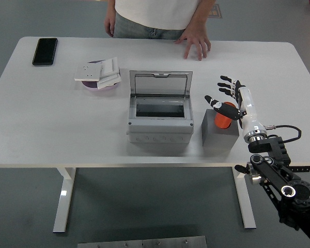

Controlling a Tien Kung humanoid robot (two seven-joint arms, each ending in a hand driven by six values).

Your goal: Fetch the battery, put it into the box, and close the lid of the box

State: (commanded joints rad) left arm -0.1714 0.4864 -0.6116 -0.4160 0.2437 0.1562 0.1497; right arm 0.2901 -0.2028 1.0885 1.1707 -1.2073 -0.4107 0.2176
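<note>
An orange battery [222, 120] stands in a dark grey block [219, 136] right of the grey box [158, 126]. The box's lid [160, 83] is raised at the back, and its inside looks dark and empty. My right hand [223, 97] hovers at the battery's top, fingers spread toward the far side and the thumb [212, 101] reaching over the battery's left. It is open; the fingers [226, 85] are not closed round the battery. My left arm is out of view.
A black phone [45, 51] lies far left. A pink dish with white cards [99, 75] sits left of the box. At the far edge stands a person, one hand [197, 45] resting flat on the table.
</note>
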